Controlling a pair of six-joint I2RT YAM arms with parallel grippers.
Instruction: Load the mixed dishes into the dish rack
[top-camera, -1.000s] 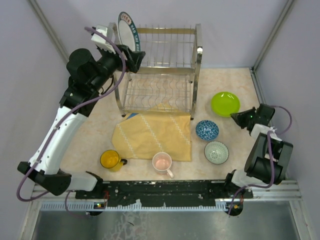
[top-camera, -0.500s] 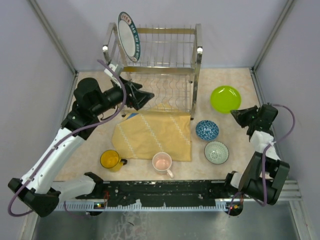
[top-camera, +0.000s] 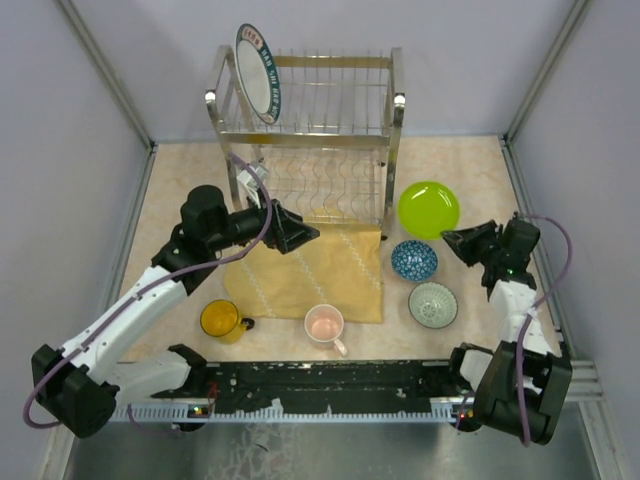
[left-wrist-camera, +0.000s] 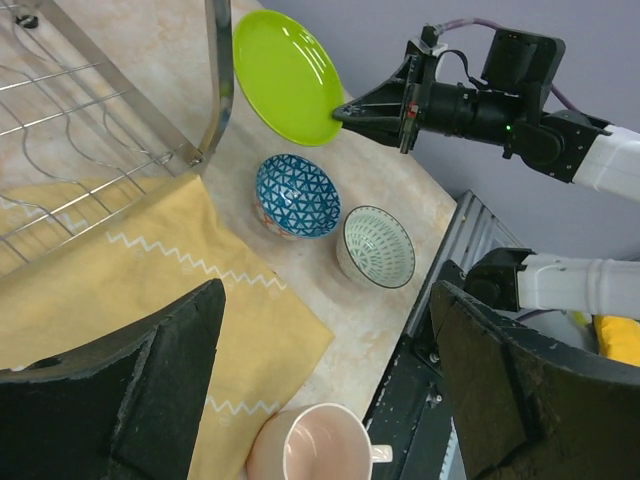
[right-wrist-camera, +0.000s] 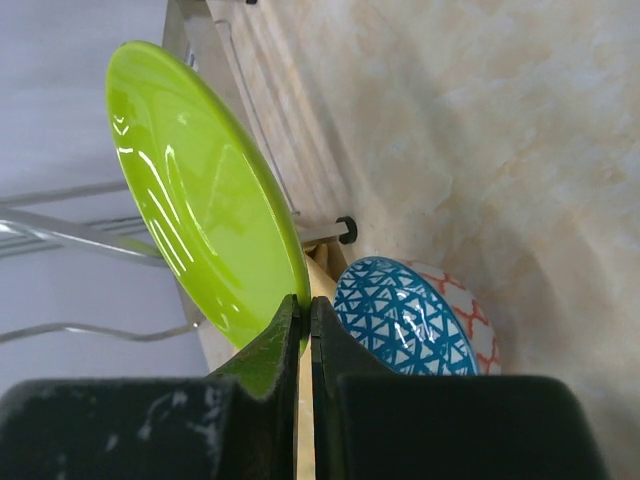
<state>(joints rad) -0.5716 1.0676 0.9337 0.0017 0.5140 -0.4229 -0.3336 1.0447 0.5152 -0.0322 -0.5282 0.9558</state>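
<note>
**Right arm is gripping the green plate beside the rack**

The right gripper is pinching the lime-green plate by its rim, its two fingers squeezed nearly together with only the plate's thin edge between them. The wrist view is showing it plainly: the plate is tipping up at a steep angle, glossy face catching the light. It is sitting just right of the dish rack, near the front right post, with the blue patterned bowl right beside it. I cannot tell whether its far edge is touching the table.

Over on the other side, the left gripper is hovering above the yellow patterned cloth in front of the rack – jaws spread wide, nothing between them.

In the rack itself, the white plate with dark patterned rim is standing upright at the left end of the top tier. The grey-green bowl is sitting on the table just in front of the blue one. Along the near edge of the cloth, the yellow mug and the pale pink mug are waiting – both upright, mouths up.
</note>
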